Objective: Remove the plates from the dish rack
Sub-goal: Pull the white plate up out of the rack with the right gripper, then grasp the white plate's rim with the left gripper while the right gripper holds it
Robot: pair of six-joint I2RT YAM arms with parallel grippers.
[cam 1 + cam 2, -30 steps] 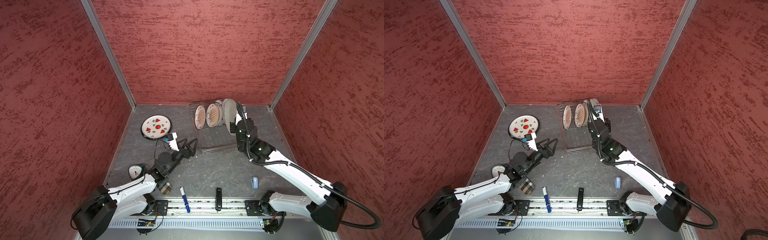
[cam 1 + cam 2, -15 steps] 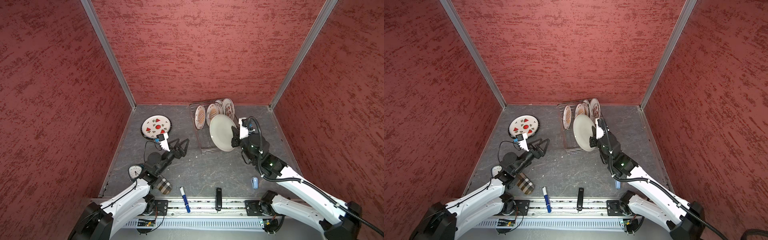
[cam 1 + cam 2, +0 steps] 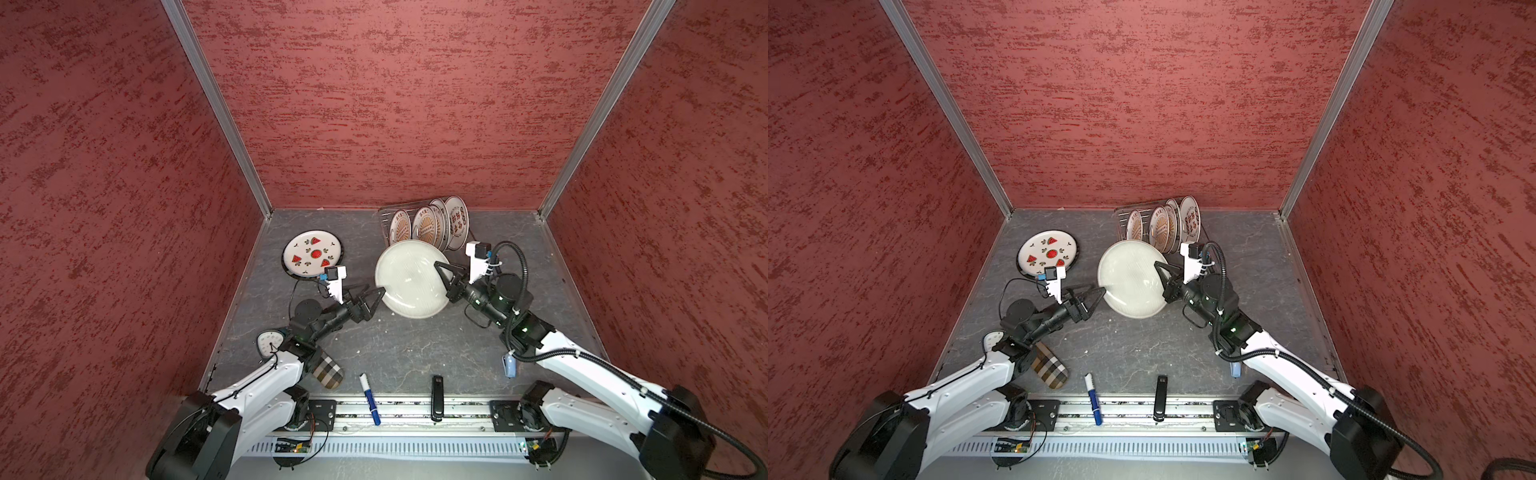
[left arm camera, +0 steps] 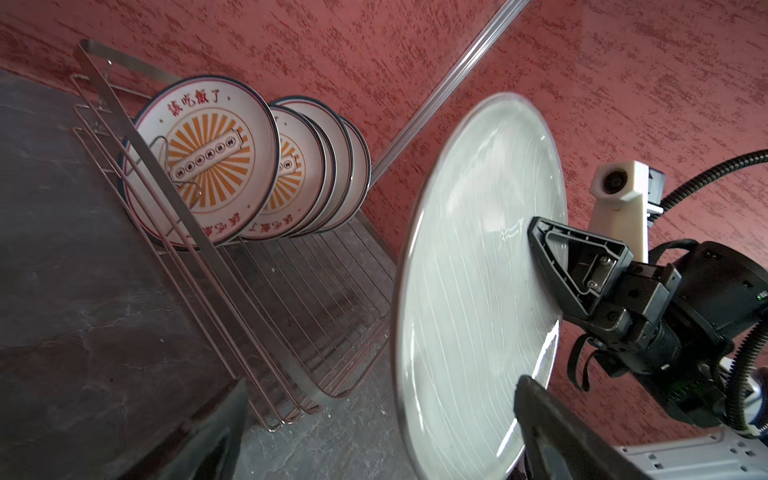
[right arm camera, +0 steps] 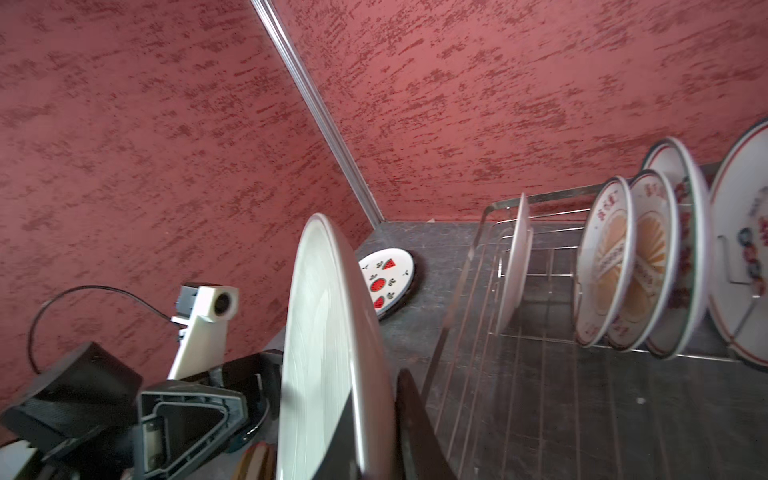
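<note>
My right gripper [image 3: 441, 271] [image 5: 382, 428] is shut on the rim of a plain grey plate [image 3: 409, 279] [image 3: 1130, 279], holding it tilted in the air in front of the dish rack [image 3: 386, 217] [image 4: 291, 291]. The left gripper [image 3: 375, 292] [image 4: 380, 386] is open, and its jaws straddle the plate's opposite edge without closing on it. Several sunburst plates [image 3: 426, 226] [image 4: 208, 162] stand upright at the rack's far end. The watermelon plate [image 3: 312, 253] [image 5: 386, 278] lies flat on the table at the left.
A small clock [image 3: 269, 343] and a checked pouch [image 3: 328, 372] sit beside the left arm. A blue marker [image 3: 369, 398], a black stick-shaped object [image 3: 437, 397] and a small light-blue item [image 3: 509, 365] lie along the front edge. Red walls enclose the table.
The right arm has pulled the grey plate out of the rack, toward the front and middle. The left gripper has barely moved, and is now at the plate's edge.
</note>
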